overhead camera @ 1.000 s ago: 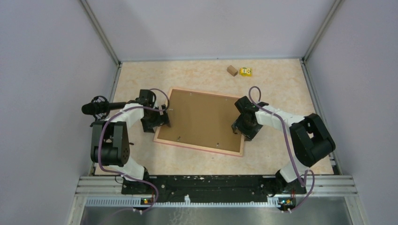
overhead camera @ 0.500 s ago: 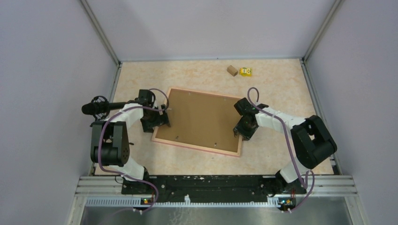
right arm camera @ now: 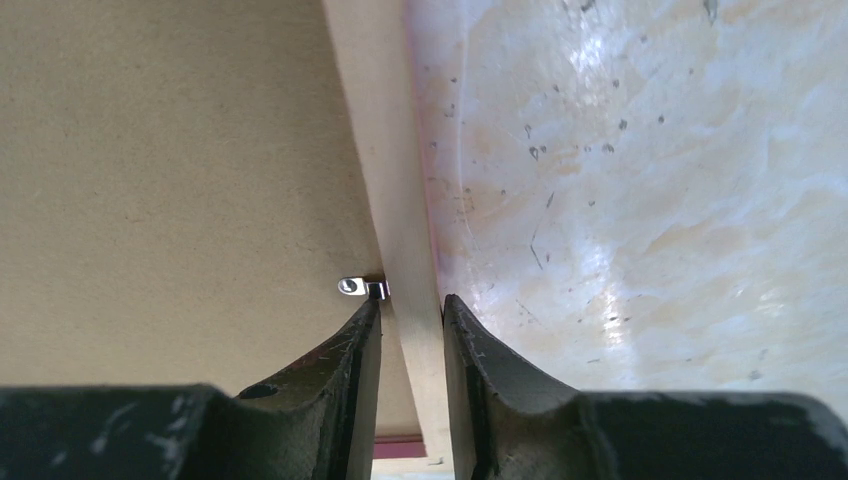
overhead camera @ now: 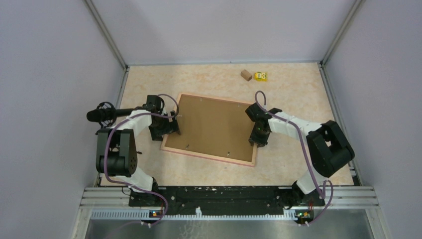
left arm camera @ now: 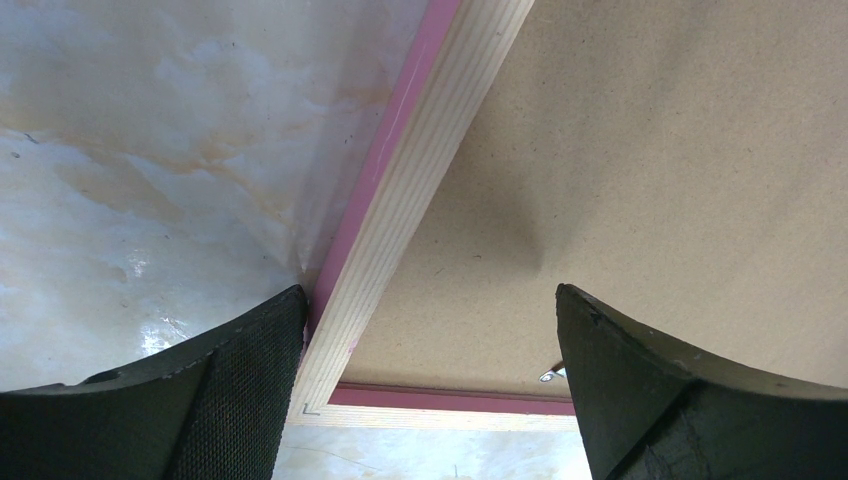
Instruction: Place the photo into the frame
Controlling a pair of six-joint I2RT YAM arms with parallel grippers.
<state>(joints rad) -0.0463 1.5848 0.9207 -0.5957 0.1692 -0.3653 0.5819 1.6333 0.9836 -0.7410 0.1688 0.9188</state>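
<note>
Frame [overhead camera: 209, 156] lies flat on table [overhead camera: 298, 99], back side up, w/ brown board [overhead camera: 214, 124] filling it. It sits btwn the two grippers, one at each short end.

L gripper [overhead camera: 173, 129] is spread wide, holding nothing. It stands over the frame's left rail, near the corner closest to the arm bases. In its wrist view, L gripper [left arm camera: 430, 300] straddles the rail: the frame's [left arm camera: 430, 170] light-wood strip w/ pink outer edge runs up btwn the fingers. Outer finger [left arm camera: 250, 380] is on the table side, just beside the pink edge. Inner finger [left arm camera: 640, 380] is over the board [left arm camera: 680, 150], well apart from the rail. Frame corner shows just below the fingertips. A small metal clip [left arm camera: 548, 375] sits by the inner finger, at the near rail.

R gripper [overhead camera: 256, 143] is at the opposite rail, narrowed down around it. In its wrist view, R gripper [right arm camera: 410, 305] has the frame's [right arm camera: 385, 150] rail btwn both fingers, a gap visible on the board side. Inner finger [right arm camera: 350, 360] is on the board [right arm camera: 170, 170] side, its tip just beside a clip [right arm camera: 360, 287]. Outer finger [right arm camera: 475, 370] is on the table side.

Beyond both grippers, at the far table edge: a small wood block [overhead camera: 246, 74] and yellow toy [overhead camera: 260, 76], side by side, well apart from the frame.
</note>
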